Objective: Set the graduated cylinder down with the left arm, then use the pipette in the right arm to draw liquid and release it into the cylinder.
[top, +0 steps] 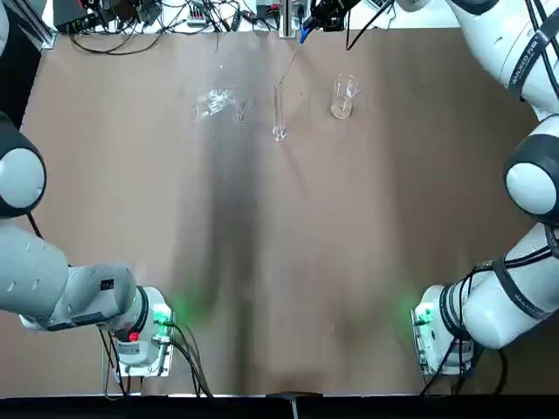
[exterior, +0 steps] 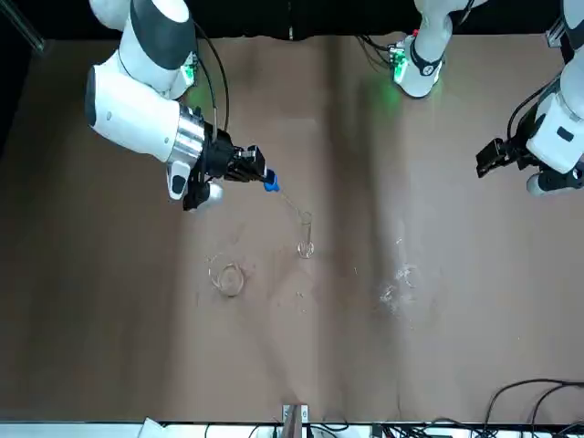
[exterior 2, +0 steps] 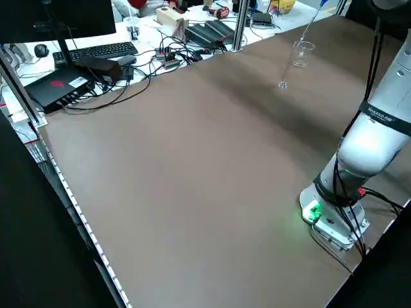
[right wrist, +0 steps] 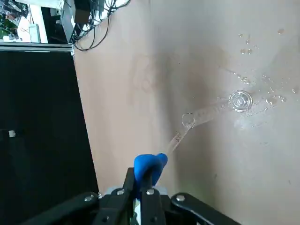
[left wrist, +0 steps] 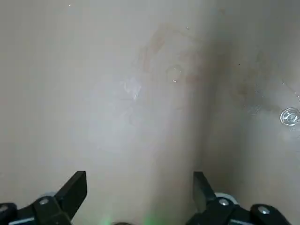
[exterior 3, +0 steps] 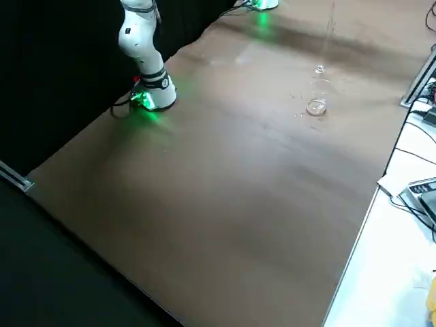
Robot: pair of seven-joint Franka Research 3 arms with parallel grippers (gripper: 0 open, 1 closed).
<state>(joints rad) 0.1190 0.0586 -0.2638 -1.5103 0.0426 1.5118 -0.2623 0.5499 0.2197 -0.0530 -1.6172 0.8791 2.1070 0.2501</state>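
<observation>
The black right gripper [right wrist: 140, 187], pinched shut on the blue-bulbed clear pipette [right wrist: 149, 166], angled its tip at the mouth of the tall, narrow glass graduated cylinder [top: 279, 109] standing mid-table, while the left gripper [left wrist: 139, 192] hung open, well apart.

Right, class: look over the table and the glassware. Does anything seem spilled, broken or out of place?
Yes. Left of the upright graduated cylinder lies a patch of clear liquid, and the right wrist view shows droplets scattered around the cylinder's foot, like a spill. The beaker stands upright. The right end effector holds the pipette slanted into the cylinder's mouth.
</observation>
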